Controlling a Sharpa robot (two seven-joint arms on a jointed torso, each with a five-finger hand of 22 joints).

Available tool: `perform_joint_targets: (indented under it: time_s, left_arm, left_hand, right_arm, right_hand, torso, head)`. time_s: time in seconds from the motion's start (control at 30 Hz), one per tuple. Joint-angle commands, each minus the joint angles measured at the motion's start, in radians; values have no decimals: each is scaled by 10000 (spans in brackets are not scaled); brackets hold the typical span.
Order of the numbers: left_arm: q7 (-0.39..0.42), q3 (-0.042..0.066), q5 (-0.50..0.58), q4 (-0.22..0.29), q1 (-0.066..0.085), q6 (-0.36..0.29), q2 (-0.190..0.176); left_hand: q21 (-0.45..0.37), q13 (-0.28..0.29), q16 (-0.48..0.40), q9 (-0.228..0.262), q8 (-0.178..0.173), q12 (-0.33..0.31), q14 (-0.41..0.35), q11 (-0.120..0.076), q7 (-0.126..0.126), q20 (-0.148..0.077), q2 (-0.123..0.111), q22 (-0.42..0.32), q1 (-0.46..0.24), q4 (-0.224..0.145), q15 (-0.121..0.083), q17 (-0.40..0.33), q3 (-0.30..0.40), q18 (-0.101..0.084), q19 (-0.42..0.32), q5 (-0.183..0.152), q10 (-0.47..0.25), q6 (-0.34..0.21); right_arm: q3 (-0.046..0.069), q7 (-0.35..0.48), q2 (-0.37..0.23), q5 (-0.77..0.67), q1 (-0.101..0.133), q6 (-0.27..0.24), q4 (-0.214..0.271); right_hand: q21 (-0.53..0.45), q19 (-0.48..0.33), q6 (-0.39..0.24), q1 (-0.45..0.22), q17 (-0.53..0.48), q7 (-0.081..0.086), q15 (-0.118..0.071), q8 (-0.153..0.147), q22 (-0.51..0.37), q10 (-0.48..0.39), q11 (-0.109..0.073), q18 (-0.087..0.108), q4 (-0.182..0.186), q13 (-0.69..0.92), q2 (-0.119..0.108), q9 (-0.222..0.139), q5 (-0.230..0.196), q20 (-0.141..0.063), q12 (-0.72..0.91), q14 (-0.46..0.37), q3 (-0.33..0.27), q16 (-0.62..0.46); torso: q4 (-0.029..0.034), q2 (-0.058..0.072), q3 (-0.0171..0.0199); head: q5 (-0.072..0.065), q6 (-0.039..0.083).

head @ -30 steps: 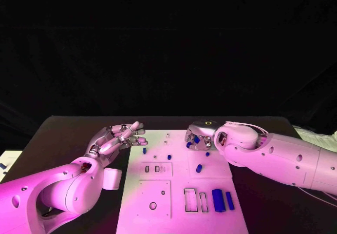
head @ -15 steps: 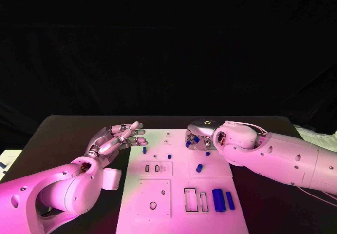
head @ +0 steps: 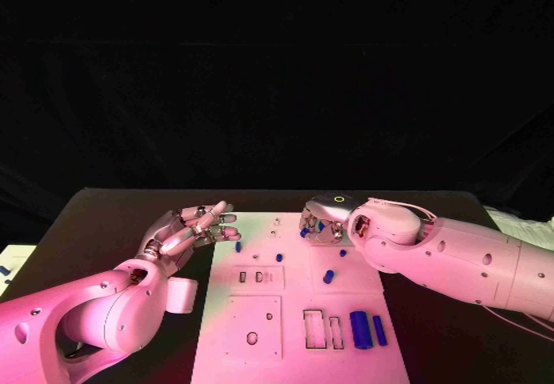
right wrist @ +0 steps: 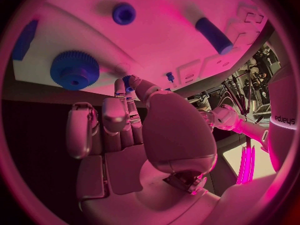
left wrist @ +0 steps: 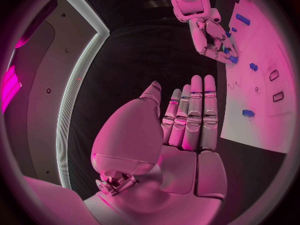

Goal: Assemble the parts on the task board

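Observation:
The white task board (head: 298, 308) lies in the middle of the black table. Small blue parts lie on it: pegs (head: 279, 258) (head: 328, 276) and two longer cylinders (head: 359, 328) near the front right. My right hand (head: 320, 223) hovers over the board's far end and pinches a small blue part (right wrist: 127, 80) between thumb and a finger. Below it on the board sit a blue gear (right wrist: 75, 70), a blue round piece (right wrist: 124, 13) and a blue cylinder (right wrist: 212, 35). My left hand (head: 192, 227) hangs beside the board's far left corner, fingers straight and apart (left wrist: 194, 115), holding nothing.
Empty rectangular slots (head: 313, 328) and a round hole (head: 252, 338) mark the board's near half. Bare black table (head: 127, 216) lies left of the board and beyond its far edge.
My right hand has barely moved and is still over the board's far end with the small blue part. The left hand has barely moved.

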Motion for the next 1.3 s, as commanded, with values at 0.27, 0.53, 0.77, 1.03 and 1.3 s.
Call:
perform_joint_targets:
  time_s: [0.27, 0.53, 0.77, 1.03, 1.3]
  left_arm:
    - [4, 9, 41, 58, 16, 183, -21]
    - [-9, 9, 42, 145, 46, 195, -67]
    - [-26, 9, 42, 128, 60, 206, -52]
    - [-32, 10, 42, 130, 63, 210, -50]
    - [-31, 10, 43, 136, 65, 209, -85]
  left_hand:
    - [-43, -17, -42, -9, -64, -74, 1, 56, 54, 24, 13, -10, 73, -65, 42, 16, -16, 92, -26, 17, -21, -9]
    - [-45, -17, -56, -9, -76, -89, 0, 59, 56, 26, 18, -11, 88, -79, 45, 29, -14, 92, -29, 16, -25, -11]
    - [-45, -17, -56, -9, -76, -89, 0, 59, 56, 26, 18, -11, 88, -79, 45, 29, -14, 92, -29, 16, -25, -11]
    - [-45, -17, -56, -9, -76, -89, 0, 59, 56, 26, 18, -11, 88, -79, 45, 29, -14, 92, -29, 16, -25, -11]
    - [-49, -17, -74, -9, -92, -107, -6, 62, 56, 30, 18, -14, 100, -94, 49, 43, -16, 92, -36, 15, -30, -15]
  right_arm:
    - [93, -466, 566, -286, 197, -1234, -275]
    - [100, -459, 1116, -363, 297, -1417, -829]
    - [100, -382, 1446, -375, 312, -1268, -1118]
    - [94, -390, 1609, -387, 311, -608, -1308]
    - [92, -524, 1445, -544, 309, -348, -1173]
  right_hand:
    - [99, 106, 59, -1, 157, -15, -38, -33, 120, -19, 47, -136, 88, -37, 87, 243, -36, 22, -68, 296, 57, 183]
    - [129, 121, 28, 8, 205, 6, -19, -71, 169, -85, 67, -144, 96, -51, 44, 254, -35, 33, -74, 291, 77, 243]
    - [135, 117, 11, 17, 224, 18, -10, -91, 174, -119, 77, -144, 97, -56, 22, 259, -30, 41, -74, 285, 90, 268]
    - [143, 115, 7, 12, 248, 28, -3, -105, 184, -136, 87, -145, 106, -56, -1, 267, -40, 49, -67, 279, 92, 296]
    - [148, 109, 27, -12, 268, 26, 1, -108, 189, -115, 86, -145, 134, -48, -16, 283, -64, 60, -49, 271, 86, 325]
  torso:
    - [118, 37, -40]
    - [239, 122, -73]
    - [316, 188, -108]
    - [375, 250, -144]
    - [410, 255, -154]
  head:
    - [-9, 55]
    - [-71, 67]
    - [-142, 88]
    - [-172, 72]
    - [-156, 44]
